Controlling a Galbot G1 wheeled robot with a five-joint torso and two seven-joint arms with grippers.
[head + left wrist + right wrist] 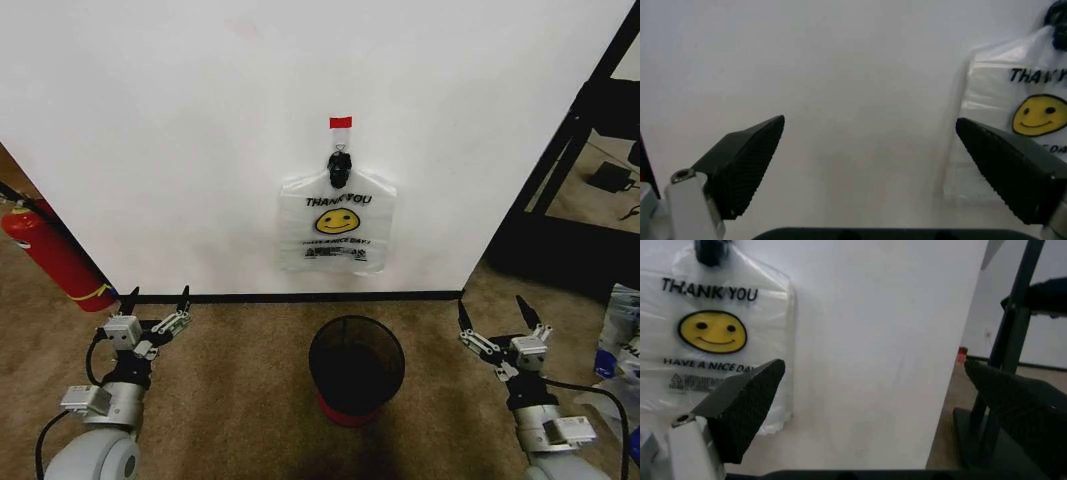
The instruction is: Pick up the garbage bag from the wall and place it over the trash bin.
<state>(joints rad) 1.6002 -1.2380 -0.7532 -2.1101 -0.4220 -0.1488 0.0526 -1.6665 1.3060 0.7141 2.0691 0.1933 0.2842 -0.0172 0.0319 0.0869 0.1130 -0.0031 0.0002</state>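
Left gripper [157, 300] held low at left over carpet, fingers spread, nothing gripped. Right gripper [495, 315] held low at right, fingers likewise spread and empty. Trash bin [356, 368] seen on carpet between grippers, just before wall [180, 130]. Garbage bag [336, 225] hung flat from black hook [339, 165] above bin, under red tape strip [341, 122]. Fire extinguisher [50, 255] noted far left against wall.

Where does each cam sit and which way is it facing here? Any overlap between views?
Head view: on the robot's head, looking forward and down at the wall, garbage bag on its hook and trash bin; left gripper and right gripper low, both open.
Left wrist view: faces the wall between its open fingers; bag at one edge.
Right wrist view: faces the wall's end; a dark rack beyond.
Shared: all three see the garbage bag.
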